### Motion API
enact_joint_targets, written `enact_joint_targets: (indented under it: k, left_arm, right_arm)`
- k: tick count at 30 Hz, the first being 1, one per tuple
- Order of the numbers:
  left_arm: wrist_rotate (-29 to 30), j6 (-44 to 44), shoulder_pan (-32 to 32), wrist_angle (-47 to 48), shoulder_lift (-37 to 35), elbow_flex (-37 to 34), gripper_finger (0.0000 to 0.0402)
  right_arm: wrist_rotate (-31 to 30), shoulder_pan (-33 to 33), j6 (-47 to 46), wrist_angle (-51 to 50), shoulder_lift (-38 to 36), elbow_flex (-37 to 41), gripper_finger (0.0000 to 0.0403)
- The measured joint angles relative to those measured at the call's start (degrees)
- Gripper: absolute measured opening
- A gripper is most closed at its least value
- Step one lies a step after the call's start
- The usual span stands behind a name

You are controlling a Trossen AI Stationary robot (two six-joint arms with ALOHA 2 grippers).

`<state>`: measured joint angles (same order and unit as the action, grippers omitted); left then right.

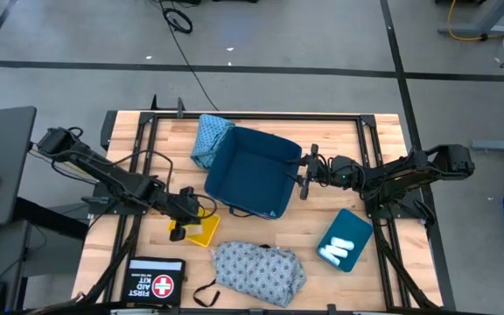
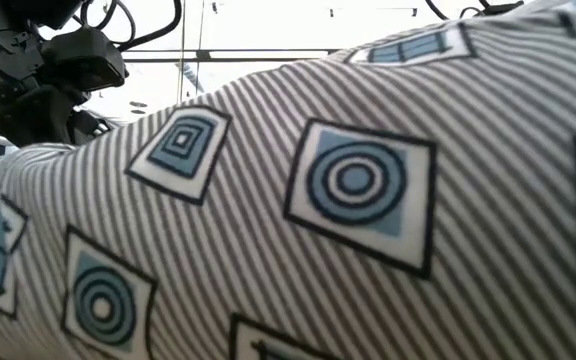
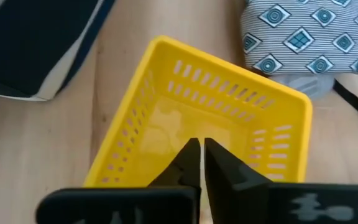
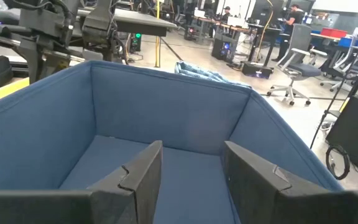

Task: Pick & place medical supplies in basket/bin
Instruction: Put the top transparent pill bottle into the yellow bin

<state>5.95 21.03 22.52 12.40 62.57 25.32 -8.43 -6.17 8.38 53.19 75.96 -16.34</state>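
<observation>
Low view blocked by grey-blue patterned cloth [image 2: 348, 200]. Left gripper [image 3: 201, 149] fingers pressed together, empty, over yellow basket [image 3: 166, 59]. Right gripper [image 4: 191, 165] spread, at blue bin [image 1: 252, 171] rim; cloth lies near basket.

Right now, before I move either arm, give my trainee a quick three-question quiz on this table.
1. True or false: the left gripper is shut over the yellow basket.
2. Where does the right gripper sit? A) at the rim of the blue fabric bin B) over the first aid kit C) on the teal tray
3. Fill in: the white rolls lie on the ____ tray.

Key: 1 true; 2 A, with open jaws; 3 teal. For reference, the grey-blue patterned garment lies at the table's near edge and the teal-blue garment sits beside the bin.
</observation>
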Motion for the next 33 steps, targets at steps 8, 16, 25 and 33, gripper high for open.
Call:
enact_joint_targets:
  k: [8,16,25,33]
  left_arm:
    - [-1.5,0.7,0.0,-1.1,1.6,0.0,0.0001]
    - [-0.4,0.9,-0.1,-4.9,4.8,0.1,0.0000]
    - [12.3,4.9,0.1,11.5,2.9,9.3,0.0000]
    - [21.9,22.6,-1.7,40.5,2.6,15.4,0.0000]
  right_arm:
    - [0.0,0.0,0.4,0.0,0.0,0.0,0.0176]
    - [0.0,0.0,1.1,0.0,0.0,0.0,0.0176]
    - [0.1,0.0,1.4,-0.9,0.0,0.0,0.0176]
    - [0.3,0.0,1.5,-1.7,0.0,0.0,0.0176]
